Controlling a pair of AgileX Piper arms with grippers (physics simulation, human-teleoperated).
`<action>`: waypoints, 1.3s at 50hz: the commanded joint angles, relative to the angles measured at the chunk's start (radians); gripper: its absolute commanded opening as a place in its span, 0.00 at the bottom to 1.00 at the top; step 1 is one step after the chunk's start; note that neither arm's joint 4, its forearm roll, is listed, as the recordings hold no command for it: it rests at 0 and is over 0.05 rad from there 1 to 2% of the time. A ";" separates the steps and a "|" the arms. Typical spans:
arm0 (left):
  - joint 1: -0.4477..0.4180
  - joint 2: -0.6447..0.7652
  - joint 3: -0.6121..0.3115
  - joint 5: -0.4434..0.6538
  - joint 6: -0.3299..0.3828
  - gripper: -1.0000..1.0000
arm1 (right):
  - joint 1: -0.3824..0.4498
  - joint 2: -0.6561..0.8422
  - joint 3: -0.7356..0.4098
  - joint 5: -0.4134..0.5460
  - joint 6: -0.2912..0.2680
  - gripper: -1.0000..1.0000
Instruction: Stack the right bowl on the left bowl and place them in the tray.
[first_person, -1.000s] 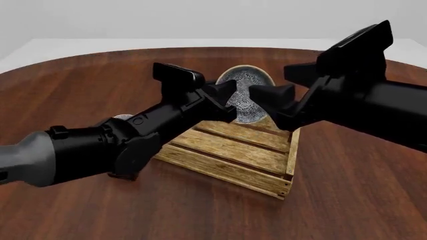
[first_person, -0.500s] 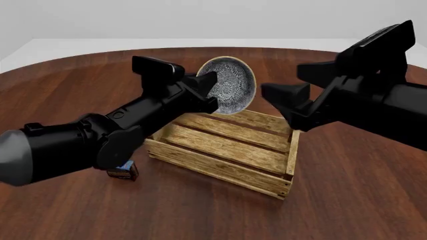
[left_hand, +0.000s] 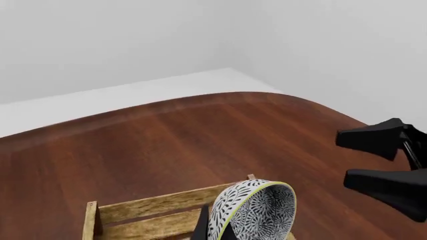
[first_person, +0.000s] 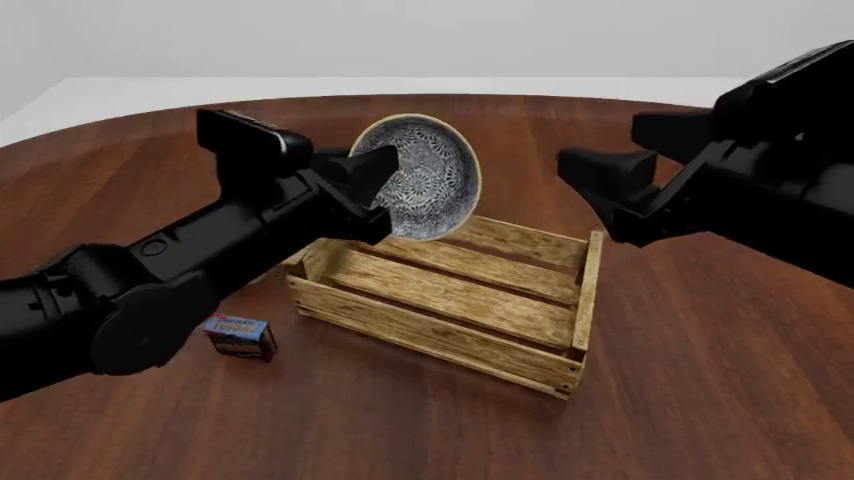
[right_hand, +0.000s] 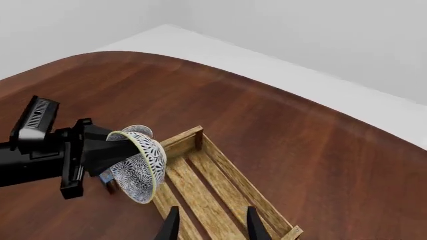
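One white bowl (first_person: 434, 175) with a blue-grey pattern hangs tipped on its edge above the far left corner of the tray (first_person: 441, 335), a light-wood slatted crate. My left gripper (first_person: 384, 190) is shut on its rim. The second bowl is not nested inside it, but stands on the table to the left of the tray. The left wrist view shows the bowl (left_hand: 263, 210) over the tray (left_hand: 153, 205). My right gripper (first_person: 581, 185) stands open and empty to the right of the bowl, above the tray's far right corner. In the right wrist view its fingers (right_hand: 172, 225) frame the tray (right_hand: 180, 139), with the held bowl (right_hand: 143, 167) off to their left.
A small blue-and-red pudding box (first_person: 240, 337) lies on the brown table (first_person: 694, 400) just left of the tray, under my left arm. The right gripper (left_hand: 341, 159) shows at the side of the left wrist view.
My left gripper has carried the bowl leftward and a little up. My right gripper has drawn back to the right, away from the bowl. The pudding box has come into view.
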 joint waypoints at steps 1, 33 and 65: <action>0.012 -0.076 0.019 0.060 0.030 0.00 | -0.030 -0.006 0.013 -0.029 -0.014 1.00; 0.082 -0.171 -0.038 0.287 0.083 0.00 | -0.032 -0.038 0.059 -0.149 -0.046 1.00; 0.256 -0.180 -0.093 0.398 -0.025 0.00 | 0.003 -0.088 0.082 -0.206 -0.055 1.00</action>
